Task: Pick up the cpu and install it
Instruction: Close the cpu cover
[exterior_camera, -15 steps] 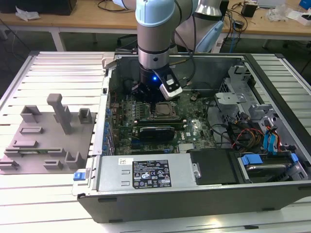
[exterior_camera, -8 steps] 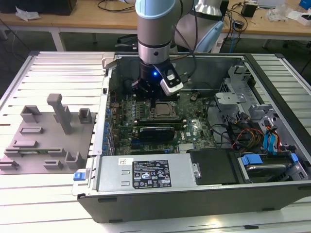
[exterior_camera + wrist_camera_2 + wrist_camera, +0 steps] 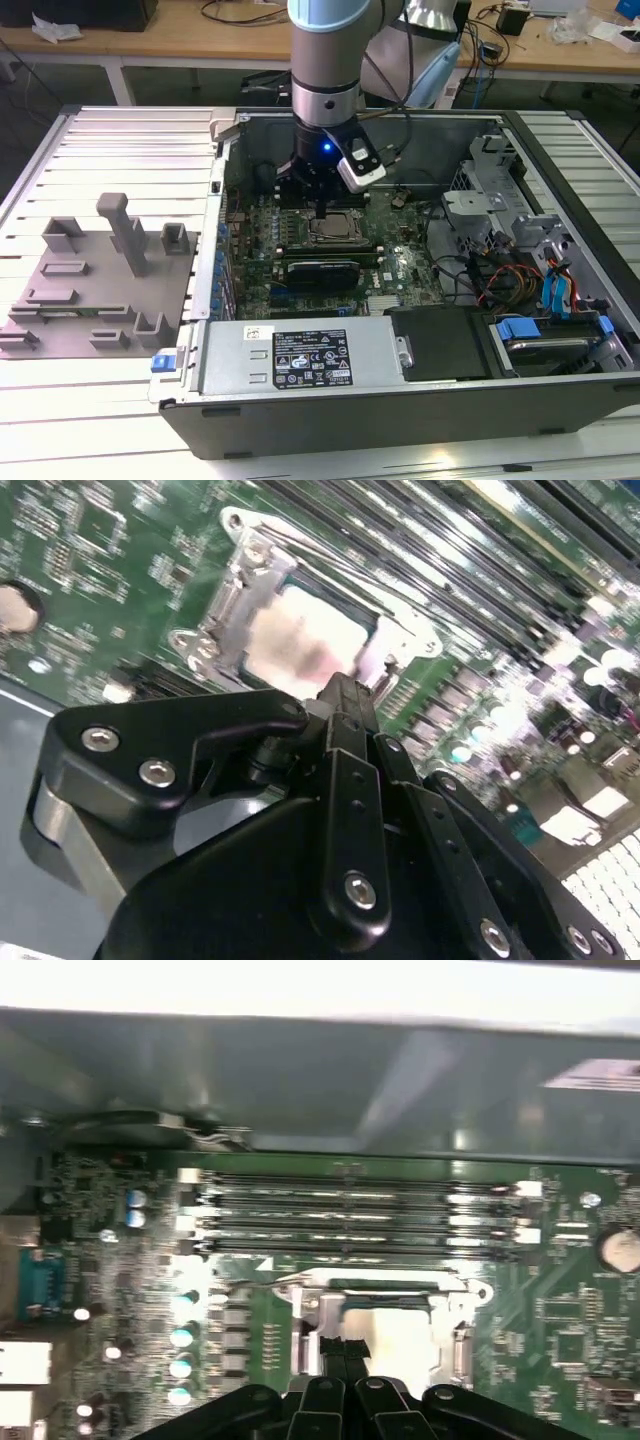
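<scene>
Near the middle of the green motherboard, inside the open grey computer case, the pale silvery square cpu lies flat within the dark socket frame with its metal rim. The robot arm's black gripper hangs straight down over that socket. In the second wrist view the gripper has its fingers drawn together with no gap between them, and nothing shows clamped there. The cpu sits just below and slightly beyond the tips, on the side toward the row of long black memory slots. Being square, it offers no long axis to line up with. In the first wrist view the gripper overlaps the socket's near edge, with the cpu just beside it. Whether the tips touch the chip cannot be told.
</scene>
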### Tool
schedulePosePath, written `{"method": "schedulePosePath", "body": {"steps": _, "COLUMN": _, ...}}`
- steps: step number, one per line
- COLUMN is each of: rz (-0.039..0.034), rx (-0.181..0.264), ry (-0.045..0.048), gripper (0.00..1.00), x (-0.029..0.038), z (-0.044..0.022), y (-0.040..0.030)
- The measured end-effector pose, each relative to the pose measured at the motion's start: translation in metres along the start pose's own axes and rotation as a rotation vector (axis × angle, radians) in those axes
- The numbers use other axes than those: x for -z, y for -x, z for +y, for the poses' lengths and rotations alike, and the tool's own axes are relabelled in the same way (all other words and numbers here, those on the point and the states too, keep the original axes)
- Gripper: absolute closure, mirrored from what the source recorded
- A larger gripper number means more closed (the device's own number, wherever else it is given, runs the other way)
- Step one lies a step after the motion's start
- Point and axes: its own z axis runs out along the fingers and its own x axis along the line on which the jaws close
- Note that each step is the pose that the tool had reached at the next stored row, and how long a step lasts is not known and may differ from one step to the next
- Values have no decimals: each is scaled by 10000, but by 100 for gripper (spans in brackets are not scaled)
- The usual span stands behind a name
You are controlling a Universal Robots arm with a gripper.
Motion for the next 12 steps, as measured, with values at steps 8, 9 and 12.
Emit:
{"method": "schedulePosePath", "body": {"steps": 8, "rz": 40, "rx": -2, "ry": -1, "gripper": 89, "x": -3, "z": -6, "y": 201}}
{"method": "schedulePosePath", "body": {"steps": 9, "rz": 39, "rx": -2, "ry": 1, "gripper": 89, "x": 11, "z": -6, "y": 202}}
{"method": "schedulePosePath", "body": {"steps": 12, "rz": 38, "rx": -2, "ry": 2, "gripper": 89, "x": 55, "z": -5, "y": 203}}
